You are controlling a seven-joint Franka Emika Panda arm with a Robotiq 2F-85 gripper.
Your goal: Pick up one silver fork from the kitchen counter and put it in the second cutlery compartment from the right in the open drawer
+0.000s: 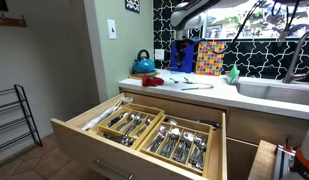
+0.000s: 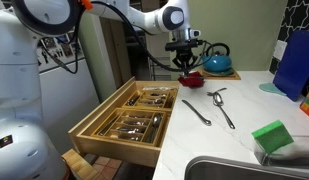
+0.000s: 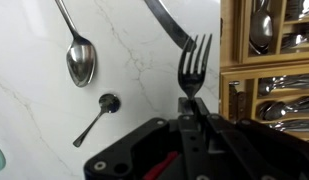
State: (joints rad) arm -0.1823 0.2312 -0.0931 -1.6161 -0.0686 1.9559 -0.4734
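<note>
Gripper fingers clamped on fork handle, tines sticking out ahead. Fork is held above the kitchen counter, just beside the open drawer edge. Spoon lies on the counter further out.

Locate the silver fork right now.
Wrist view: the fork is clamped in the gripper, tines pointing away, over the white counter beside the open drawer, a spoon on its other side.
</note>
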